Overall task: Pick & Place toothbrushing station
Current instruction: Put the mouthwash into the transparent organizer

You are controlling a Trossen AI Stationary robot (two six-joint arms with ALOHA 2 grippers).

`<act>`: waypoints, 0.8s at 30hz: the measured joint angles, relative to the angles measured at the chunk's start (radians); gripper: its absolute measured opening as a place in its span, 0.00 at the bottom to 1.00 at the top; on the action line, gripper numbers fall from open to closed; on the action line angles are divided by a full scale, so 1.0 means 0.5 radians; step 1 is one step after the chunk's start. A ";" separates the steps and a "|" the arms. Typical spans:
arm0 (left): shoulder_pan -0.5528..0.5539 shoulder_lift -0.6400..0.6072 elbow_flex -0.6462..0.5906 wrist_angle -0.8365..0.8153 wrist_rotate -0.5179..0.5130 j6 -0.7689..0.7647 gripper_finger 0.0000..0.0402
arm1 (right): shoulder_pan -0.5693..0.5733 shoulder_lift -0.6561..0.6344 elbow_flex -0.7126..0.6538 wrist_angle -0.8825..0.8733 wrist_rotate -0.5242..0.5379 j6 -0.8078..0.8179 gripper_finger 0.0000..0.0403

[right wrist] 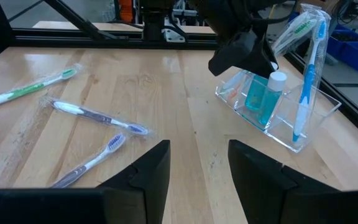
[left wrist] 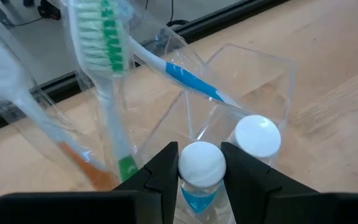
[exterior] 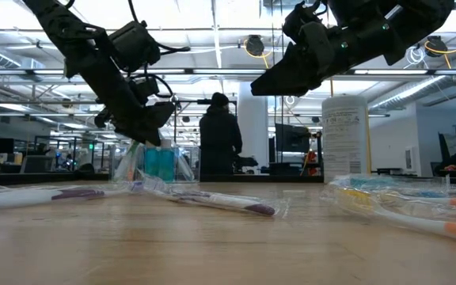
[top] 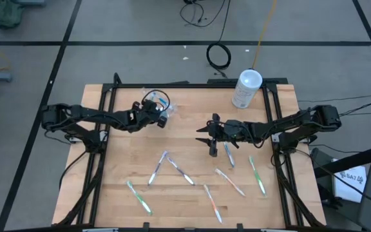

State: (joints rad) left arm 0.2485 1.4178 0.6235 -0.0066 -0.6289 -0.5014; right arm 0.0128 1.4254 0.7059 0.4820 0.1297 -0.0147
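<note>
A clear plastic holder [right wrist: 278, 109] stands on the table's far left part; it also shows in the high view [top: 158, 102]. In it stand wrapped toothbrushes [left wrist: 104, 56] and two teal tubes with white caps. My left gripper [left wrist: 201, 163] is above the holder, shut on one teal tube [right wrist: 255, 93]. The other tube [left wrist: 258, 135] stands beside it in the holder. Several wrapped toothbrushes [top: 180, 169] lie flat on the table's near half. My right gripper [top: 206, 138] hovers open and empty above the table's middle. My left gripper pinches the tube's white cap [left wrist: 201, 155] between its two fingers, one on each side. The fingers slant down from the table's left. The tube hangs upright below them, inside the clear holder; whether its bottom rests there, I cannot tell.
A large whitish canister [top: 247, 89] stands at the table's far right. Loose toothbrushes [top: 257, 175] lie below and near my right arm. A dark frame [top: 108, 96] runs along the table's edges. A person [exterior: 220, 142] stands in the room beyond.
</note>
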 joint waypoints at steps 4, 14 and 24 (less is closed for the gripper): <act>0.000 0.000 0.000 0.000 0.000 -0.037 0.28 | 0.000 0.000 0.000 0.000 0.000 0.000 0.39; 0.000 -0.001 0.001 -0.026 0.055 0.010 0.31 | 0.000 0.000 0.000 0.000 0.000 -0.001 0.39; 0.000 0.000 0.000 -0.040 0.052 0.052 0.50 | 0.000 0.000 0.000 0.000 0.000 -0.010 0.39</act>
State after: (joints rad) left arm 0.2485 1.4178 0.6235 -0.0265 -0.6028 -0.4754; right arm 0.0128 1.4254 0.7059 0.4820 0.1299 -0.0196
